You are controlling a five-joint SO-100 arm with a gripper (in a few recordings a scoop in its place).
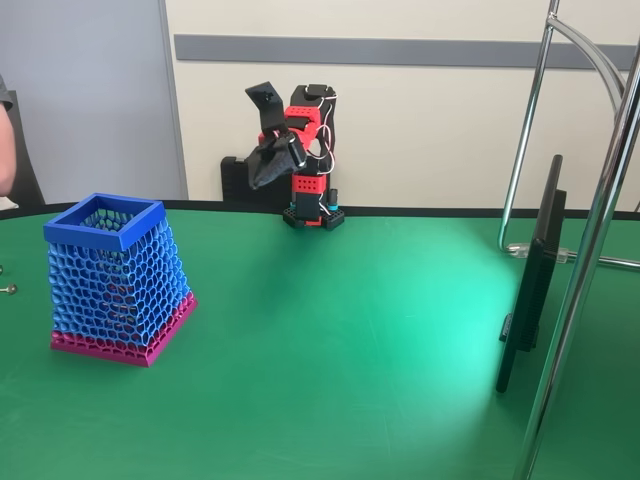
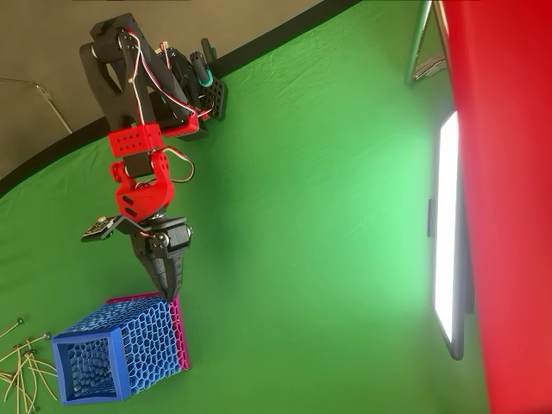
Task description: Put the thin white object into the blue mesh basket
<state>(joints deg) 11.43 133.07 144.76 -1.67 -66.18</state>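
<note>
The blue mesh basket (image 1: 115,275) stands on the green cloth at the left, its magenta base down and its square rim up; the overhead view has the basket (image 2: 121,349) at the bottom left. Several very thin pale sticks (image 2: 24,369), some with small dark round tips, lie loose on the cloth just left of the basket. My gripper (image 1: 270,170) is held up in the air, reaching out from the red arm base at the back. In the overhead view the gripper (image 2: 168,289) points toward the basket's base edge, its fingers together and nothing seen between them.
A flat screen (image 1: 535,270) stands upright at the right beside shiny metal stand poles (image 1: 590,250). A small metallic bit (image 1: 8,290) lies at the left edge. A person's arm (image 1: 5,140) shows at the far left. Open green cloth spreads across the middle.
</note>
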